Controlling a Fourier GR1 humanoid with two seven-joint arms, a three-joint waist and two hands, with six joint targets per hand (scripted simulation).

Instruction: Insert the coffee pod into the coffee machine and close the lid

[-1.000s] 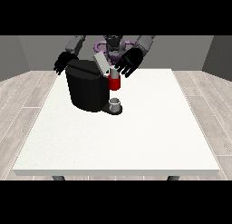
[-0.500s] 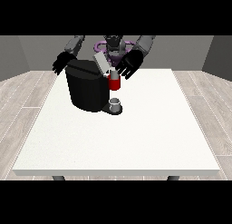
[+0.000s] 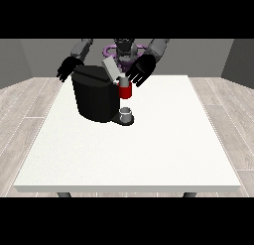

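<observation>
Both hands moved slightly, hand at view's right [image 3: 140,71] fingers spread beside raised lid [image 3: 111,69], cup [image 3: 127,113] below.

I stand behind a large white table [image 3: 149,154] that fills the middle of the frame, its top plain and evenly lit, its near edge running along the lower part. Two dark legs [image 3: 63,194] show under that edge at lower left and lower right. Around it lies a floor [image 3: 25,110] of pale grey-brown planks, seen at both sides. Behind me, across the upper part, grey walls [image 3: 30,60] close the room, darker toward the upper right corner.
</observation>
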